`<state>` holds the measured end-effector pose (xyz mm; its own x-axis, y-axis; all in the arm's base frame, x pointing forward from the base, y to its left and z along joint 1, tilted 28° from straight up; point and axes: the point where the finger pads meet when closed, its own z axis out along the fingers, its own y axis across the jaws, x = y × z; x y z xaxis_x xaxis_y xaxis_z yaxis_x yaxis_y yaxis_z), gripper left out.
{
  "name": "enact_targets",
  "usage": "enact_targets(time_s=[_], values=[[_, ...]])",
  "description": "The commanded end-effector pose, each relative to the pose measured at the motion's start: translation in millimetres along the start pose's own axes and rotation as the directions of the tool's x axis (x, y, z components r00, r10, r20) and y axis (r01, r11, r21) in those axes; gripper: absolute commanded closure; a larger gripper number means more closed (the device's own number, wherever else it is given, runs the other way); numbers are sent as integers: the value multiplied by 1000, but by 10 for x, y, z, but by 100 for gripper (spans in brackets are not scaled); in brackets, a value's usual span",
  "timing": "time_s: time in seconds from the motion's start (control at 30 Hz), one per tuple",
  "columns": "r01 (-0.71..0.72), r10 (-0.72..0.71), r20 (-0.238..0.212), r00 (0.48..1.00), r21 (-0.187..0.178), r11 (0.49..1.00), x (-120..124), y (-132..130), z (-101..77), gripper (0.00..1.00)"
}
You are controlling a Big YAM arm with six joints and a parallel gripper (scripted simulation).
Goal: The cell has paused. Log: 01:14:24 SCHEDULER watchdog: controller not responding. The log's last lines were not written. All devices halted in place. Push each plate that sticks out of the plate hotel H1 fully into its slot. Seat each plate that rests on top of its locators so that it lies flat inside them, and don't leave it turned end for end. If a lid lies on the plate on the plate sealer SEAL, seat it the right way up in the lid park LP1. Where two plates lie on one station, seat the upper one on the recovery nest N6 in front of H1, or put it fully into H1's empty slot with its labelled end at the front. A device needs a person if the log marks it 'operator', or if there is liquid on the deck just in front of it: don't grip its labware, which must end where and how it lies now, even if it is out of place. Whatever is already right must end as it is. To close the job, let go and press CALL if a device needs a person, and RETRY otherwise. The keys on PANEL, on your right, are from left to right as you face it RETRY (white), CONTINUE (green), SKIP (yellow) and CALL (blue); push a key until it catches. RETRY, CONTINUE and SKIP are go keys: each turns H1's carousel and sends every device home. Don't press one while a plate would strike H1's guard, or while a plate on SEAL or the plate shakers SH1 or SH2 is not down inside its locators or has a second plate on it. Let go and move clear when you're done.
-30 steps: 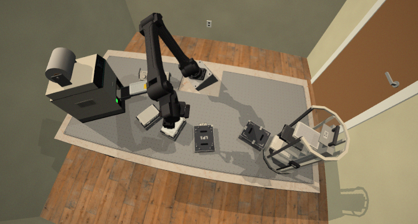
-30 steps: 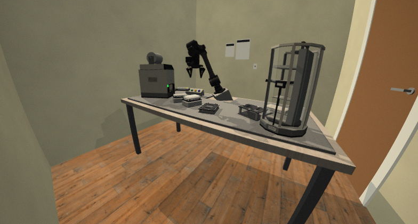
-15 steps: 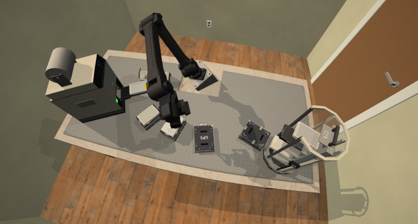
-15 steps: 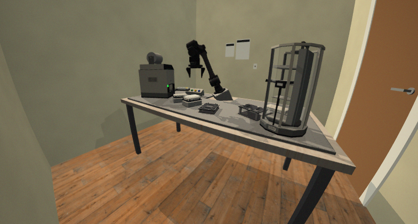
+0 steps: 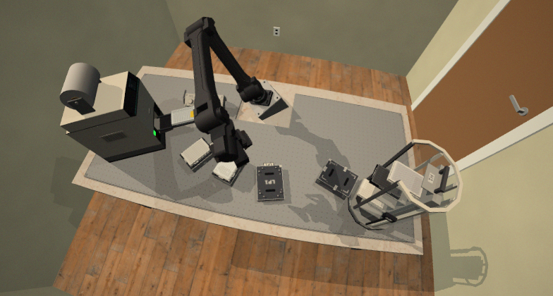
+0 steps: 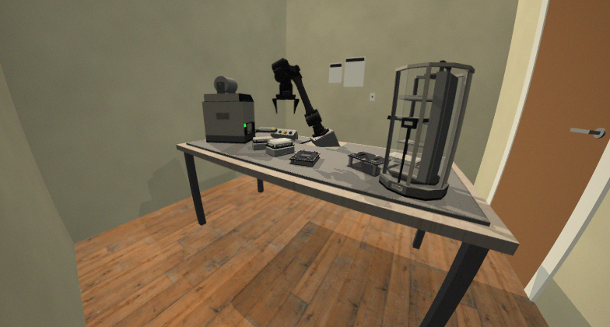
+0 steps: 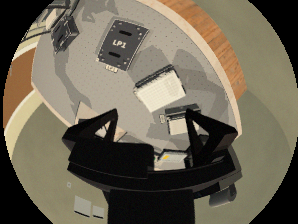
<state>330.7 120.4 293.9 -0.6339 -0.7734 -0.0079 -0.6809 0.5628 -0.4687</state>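
Note:
My gripper (image 6: 285, 112) (image 7: 151, 112) is open and empty, high above the deck. Below it a white plate (image 5: 226, 170) (image 6: 279, 142) (image 7: 160, 91) lies on one shaker; another white plate (image 5: 197, 152) (image 6: 262, 139) (image 7: 183, 125) lies on the other. Whether either is down inside its locators cannot be told. On the sealer's carrier lies a plate (image 5: 180, 116) with a yellow mark, partly behind the arm. The lid park LP1 (image 5: 269, 191) (image 6: 305, 157) (image 7: 120, 34) bears no lid. The nest N6 (image 5: 337, 178) is empty. In hotel H1 (image 5: 459, 182) (image 6: 416, 193) white plates show; how far they sit in is unclear.
The sealer (image 5: 117, 121) (image 6: 228, 121) stands tall at the far left, its green light lit. The panel (image 6: 284, 133) stands at the back behind the shakers and is mostly hidden by the arm from above. H1's guard posts rise at the right end, close to N6.

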Motion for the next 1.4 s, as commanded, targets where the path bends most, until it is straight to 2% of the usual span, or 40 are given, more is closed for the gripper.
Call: enact_targets(time_s=[0.0,0.27,0.33,0.67,0.8,0.83,1.17,1.2,1.23,1.37], values=[[103,-103,31,994,14,995,-73,-150,-188,0],[286,-286,28,958,20,958,-73,-149,-188,0],[286,-286,28,958,20,958,-73,-149,-188,0],[499,-500,23,866,26,866,-73,-149,-187,0],[503,-504,22,864,26,864,-72,-151,-187,0],[504,-504,18,864,21,864,-51,-78,-116,0],[504,-504,18,864,21,864,-51,-78,-116,0],[509,-509,6,861,6,861,-25,-63,21,0],[513,-513,0,859,-2,859,-14,-40,82,0],[515,-515,-3,857,-6,857,-20,-34,207,0]])
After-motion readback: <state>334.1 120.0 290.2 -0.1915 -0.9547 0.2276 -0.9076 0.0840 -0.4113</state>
